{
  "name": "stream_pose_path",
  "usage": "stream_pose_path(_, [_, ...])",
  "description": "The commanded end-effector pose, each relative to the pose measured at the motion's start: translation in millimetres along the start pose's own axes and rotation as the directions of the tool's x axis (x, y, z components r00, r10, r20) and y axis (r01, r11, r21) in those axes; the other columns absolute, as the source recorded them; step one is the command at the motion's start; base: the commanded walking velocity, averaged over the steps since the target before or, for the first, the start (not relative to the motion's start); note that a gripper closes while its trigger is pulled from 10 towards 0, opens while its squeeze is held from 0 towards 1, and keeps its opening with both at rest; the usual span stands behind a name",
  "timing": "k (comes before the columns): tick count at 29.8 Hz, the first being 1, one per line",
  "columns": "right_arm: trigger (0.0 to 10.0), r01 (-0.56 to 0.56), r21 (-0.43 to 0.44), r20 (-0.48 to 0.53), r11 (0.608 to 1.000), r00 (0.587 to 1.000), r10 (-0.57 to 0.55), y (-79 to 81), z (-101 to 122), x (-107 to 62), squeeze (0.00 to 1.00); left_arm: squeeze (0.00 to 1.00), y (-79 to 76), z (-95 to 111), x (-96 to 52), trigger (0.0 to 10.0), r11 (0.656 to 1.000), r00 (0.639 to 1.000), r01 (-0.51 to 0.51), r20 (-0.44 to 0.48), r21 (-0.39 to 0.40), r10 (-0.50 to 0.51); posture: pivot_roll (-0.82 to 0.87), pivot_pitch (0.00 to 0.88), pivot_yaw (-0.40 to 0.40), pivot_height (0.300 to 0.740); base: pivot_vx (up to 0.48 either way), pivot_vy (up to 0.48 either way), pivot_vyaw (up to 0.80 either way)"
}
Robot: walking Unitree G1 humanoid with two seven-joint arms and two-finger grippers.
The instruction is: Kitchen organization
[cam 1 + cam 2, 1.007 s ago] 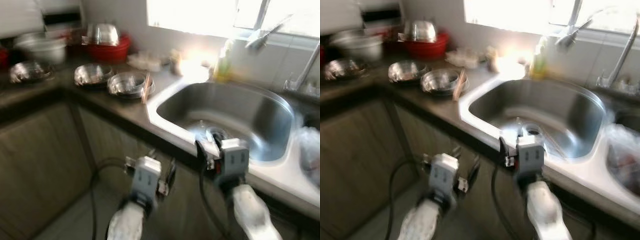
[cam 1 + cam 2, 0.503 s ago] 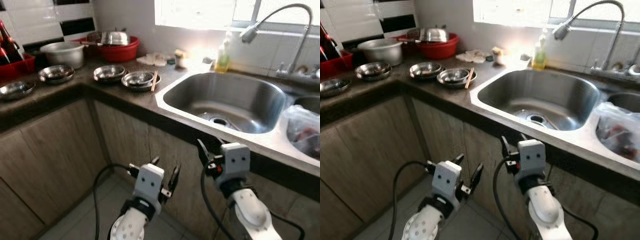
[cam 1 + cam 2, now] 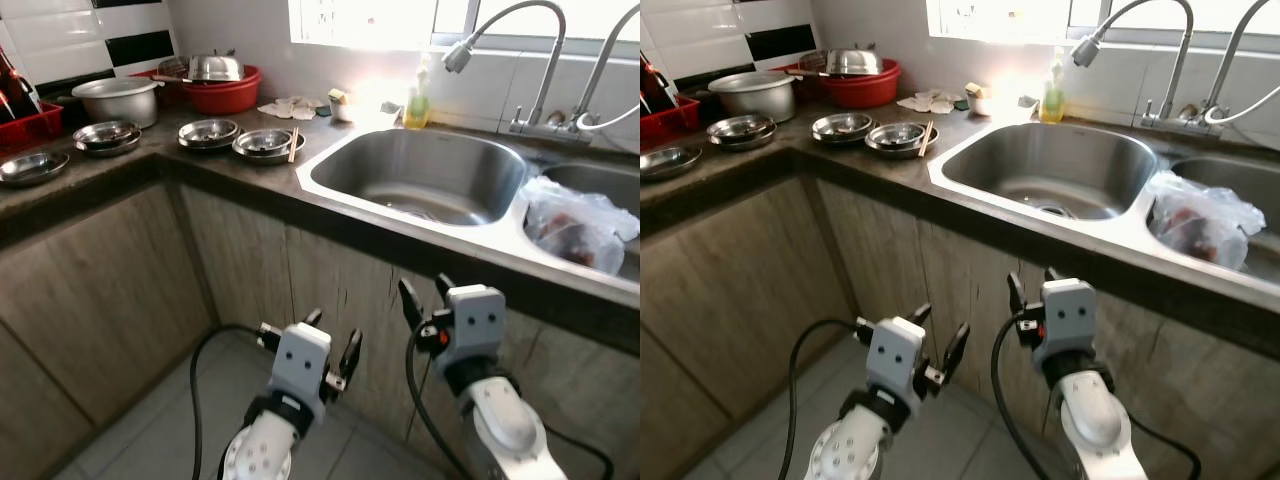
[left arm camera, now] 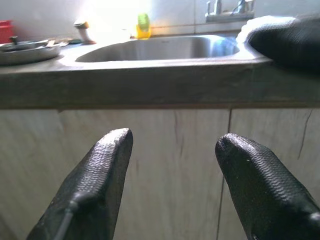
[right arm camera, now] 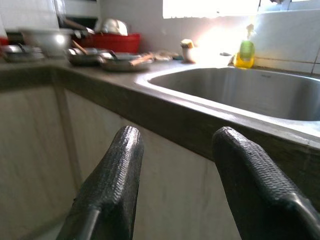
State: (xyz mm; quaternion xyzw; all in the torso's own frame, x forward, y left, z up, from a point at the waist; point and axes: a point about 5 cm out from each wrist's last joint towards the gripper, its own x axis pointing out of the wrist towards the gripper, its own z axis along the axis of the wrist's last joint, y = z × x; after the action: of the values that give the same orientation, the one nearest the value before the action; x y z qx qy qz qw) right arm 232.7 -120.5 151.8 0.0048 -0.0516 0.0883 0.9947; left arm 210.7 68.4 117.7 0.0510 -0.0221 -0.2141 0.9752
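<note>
You have both arms in front of the cabinet doors, at about the height of the worktop (image 3: 120, 180), so every dish to organise lies forward of the jaws. The left gripper (image 3: 312, 338) has its jaws released and grasps nothing; in the left wrist view its fingers (image 4: 95, 175) stand apart and look at the cabinet front under the sink (image 3: 420, 175). The right gripper (image 3: 425, 298) is also released and empty, its fingers (image 5: 112, 175) spread toward the worktop edge.

The task's things sit on the worktop to the left of the sink: a steel dish with chopsticks (image 3: 268, 143) nearest the sink corner, then a second steel dish (image 3: 207, 132), then a stack of dishes (image 3: 105, 135) farther left, and one more dish (image 3: 30, 166) near the left border. Behind them stand a red basin (image 3: 222, 92) and a grey pot (image 3: 118, 98). The chopsticks lie with their long axis pointing away from you, resting across the rim of the dish.

I judge that the left gripper is the nearer one for these dishes, because they all lie on its side. You must raise it over the worktop edge first. A plastic bag (image 3: 575, 222) rests in the second basin, on the right arm's side
</note>
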Motion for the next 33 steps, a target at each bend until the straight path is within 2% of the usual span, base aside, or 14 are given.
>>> stream_pose_path(1, [10.0,0.003,-0.01,0.01,1.0,1.0,-0.002,-2.5,2.8,0.5,0.0,0.0,-1.2,2.9,2.9,10.0,1.0,1.0,-0.002,0.005,-0.003,0.002,0.09,0.0,-0.033,0.74,0.0,0.0,0.0])
stream_pose_path(12, [10.0,-0.026,-0.032,0.021,0.999,0.999,0.027,-0.9,4.0,1.6,0.0,0.0,-1.4,3.4,3.4,10.0,1.0,1.0,0.0,0.007,0.012,0.0,0.09,0.0,-0.033,0.74,0.0,0.0,0.1])
stream_pose_path(33, [10.0,-0.031,-0.049,0.017,0.998,0.999,0.032,-3.4,4.3,5.3,0.0,0.0,-2.2,4.0,3.3,10.0,1.0,1.0,-0.001,0.006,0.0,0.001,0.09,0.0,-0.037,0.74,0.282,0.0,0.8])
